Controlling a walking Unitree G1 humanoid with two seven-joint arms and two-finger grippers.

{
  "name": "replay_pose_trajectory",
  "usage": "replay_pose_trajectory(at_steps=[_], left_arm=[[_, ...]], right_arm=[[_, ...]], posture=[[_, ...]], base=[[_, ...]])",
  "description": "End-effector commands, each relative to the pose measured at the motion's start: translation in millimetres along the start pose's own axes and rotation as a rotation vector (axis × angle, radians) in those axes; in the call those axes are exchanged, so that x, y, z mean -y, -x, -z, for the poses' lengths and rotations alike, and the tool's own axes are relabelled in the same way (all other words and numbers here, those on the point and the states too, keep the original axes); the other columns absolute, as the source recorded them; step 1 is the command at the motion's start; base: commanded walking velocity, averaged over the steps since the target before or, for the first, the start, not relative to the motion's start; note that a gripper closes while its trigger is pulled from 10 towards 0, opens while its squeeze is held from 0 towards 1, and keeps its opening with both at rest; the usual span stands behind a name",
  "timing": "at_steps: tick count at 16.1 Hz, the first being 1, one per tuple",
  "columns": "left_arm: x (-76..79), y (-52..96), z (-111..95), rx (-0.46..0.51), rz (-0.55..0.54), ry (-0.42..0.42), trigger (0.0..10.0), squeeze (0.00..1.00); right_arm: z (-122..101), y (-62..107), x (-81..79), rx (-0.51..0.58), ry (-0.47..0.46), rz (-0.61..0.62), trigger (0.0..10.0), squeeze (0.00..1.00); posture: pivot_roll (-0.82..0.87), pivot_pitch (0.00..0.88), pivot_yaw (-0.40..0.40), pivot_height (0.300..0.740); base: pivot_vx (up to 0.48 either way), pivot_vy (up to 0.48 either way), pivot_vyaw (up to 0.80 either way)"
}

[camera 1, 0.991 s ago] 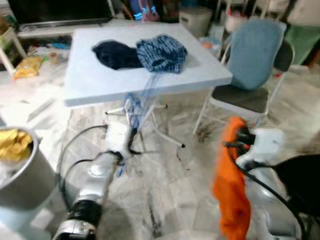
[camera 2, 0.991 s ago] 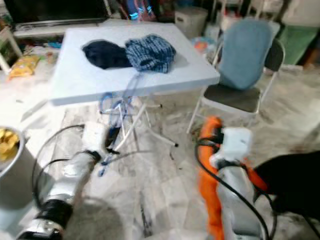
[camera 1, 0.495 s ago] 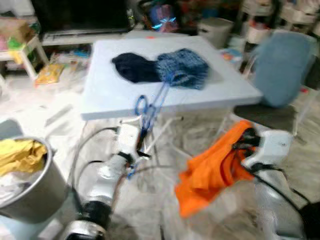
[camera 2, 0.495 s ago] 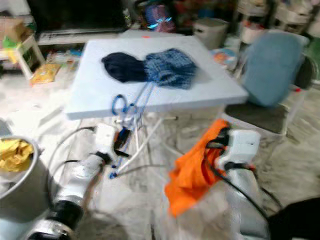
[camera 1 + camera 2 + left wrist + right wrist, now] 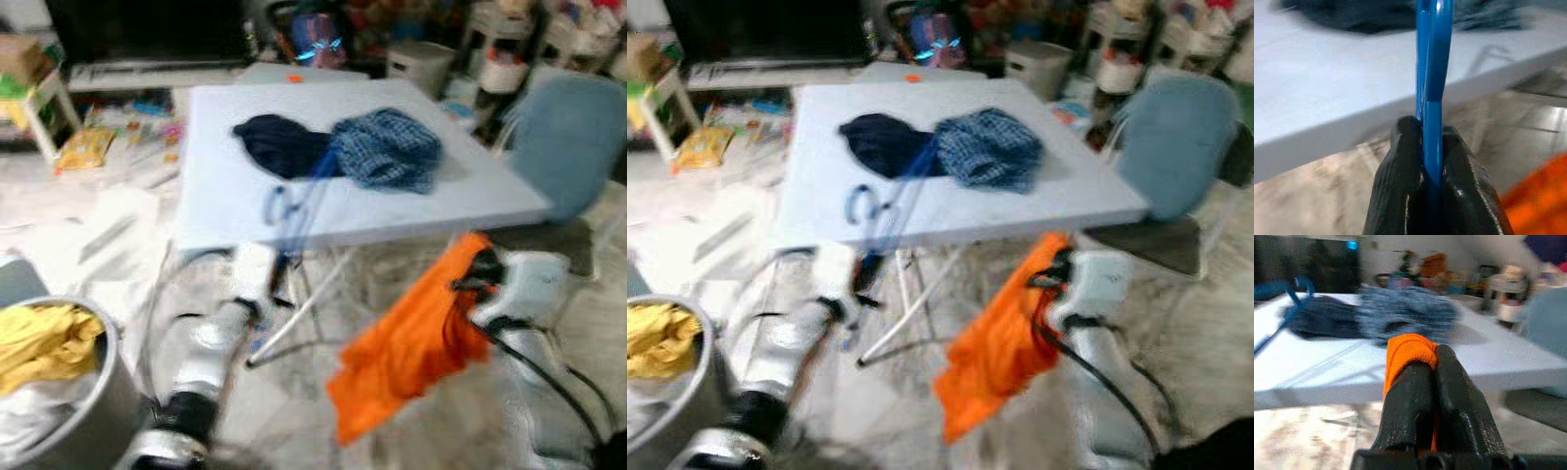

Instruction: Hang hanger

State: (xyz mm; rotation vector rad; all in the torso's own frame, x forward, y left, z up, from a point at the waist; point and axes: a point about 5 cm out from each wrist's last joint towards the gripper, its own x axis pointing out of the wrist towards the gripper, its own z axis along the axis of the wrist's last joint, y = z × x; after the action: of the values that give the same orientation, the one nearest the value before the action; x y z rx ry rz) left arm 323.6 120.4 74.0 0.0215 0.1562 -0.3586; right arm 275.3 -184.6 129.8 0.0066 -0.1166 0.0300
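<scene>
Since half a second ago your camera has swung a bit, so the table (image 5: 245, 211) sits nearer and the bucket (image 5: 93, 416) of yellow cloth has slid lower on the left; everything's blurry, so you're still on the move. Your orange cloth (image 5: 411, 343) still hangs from the right gripper (image 5: 477, 277), spread out about like it was half a second back, not the narrow drape from a second ago.

Left eye view: your left gripper (image 5: 277, 284) is just below the table's front edge, holding the blue hanger (image 5: 294, 201) upright, so its hook pokes up in front of the tabletop. On the table, a dark garment (image 5: 279, 145) lies touching a blue checked one (image 5: 387, 147). A blue-backed chair (image 5: 568, 147) stands off to the right of the table.

Right eye view: same layout. The hanger's hook loop (image 5: 860, 204) is a bit easier to make out against the tabletop, and the orange cloth trails down toward the floor beside your right arm.

Left wrist view: both fingers (image 5: 1405, 181) are pinched tight on the hanger's blue shaft, with the table edge right behind it.

Right wrist view: fingers (image 5: 1415, 401) are pressed together with a fold of orange cloth bunched at the tips. Both garments sit beyond on the table, and the hanger's hook is held up in the air at the left.
</scene>
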Motion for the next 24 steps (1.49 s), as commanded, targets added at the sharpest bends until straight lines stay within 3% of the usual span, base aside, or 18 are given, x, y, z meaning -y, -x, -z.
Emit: replay_pose_trajectory(at_steps=[1,7,10,12,24], left_arm=[[12.7,-4.2,-14.5,0.065,0.046,-0.002,10.0,0.0],[11.6,-2.6,-22.0,0.12,0.065,-0.016,10.0,0.0],[8.5,-2.7,-36.0,0.188,0.089,-0.112,10.0,0.0],[4.0,-4.1,-38.4,0.191,0.08,-0.114,10.0,0.0],[9.6,-6.1,-36.6,0.193,0.079,-0.102,10.0,0.0]], right_arm=[[-13.1,-0.8,11.8,0.057,0.026,0.038,10.0,0.0],[-22.6,-4.8,10.5,0.097,0.052,0.029,10.0,0.0],[-40.2,-6.6,7.4,0.17,0.093,0.018,10.0,0.0],[-44.9,-8.1,8.4,0.185,0.096,0.024,10.0,0.0],[-38.8,-6.8,1.2,0.153,0.121,-0.019,10.0,0.0]], posture=[[0.09,0.0,-0.047,0.74],[0.09,0.0,-0.055,0.74],[0.09,0.0,-0.052,0.74],[0.09,0.0,-0.053,0.74],[0.08,0.0,-0.053,0.74]], base=[[0.0,0.0,0.0],[0.045,0.0,0.0],[0.357,0.0,0.0],[0.405,0.0,0.0],[0.41,0.0,0.0]])
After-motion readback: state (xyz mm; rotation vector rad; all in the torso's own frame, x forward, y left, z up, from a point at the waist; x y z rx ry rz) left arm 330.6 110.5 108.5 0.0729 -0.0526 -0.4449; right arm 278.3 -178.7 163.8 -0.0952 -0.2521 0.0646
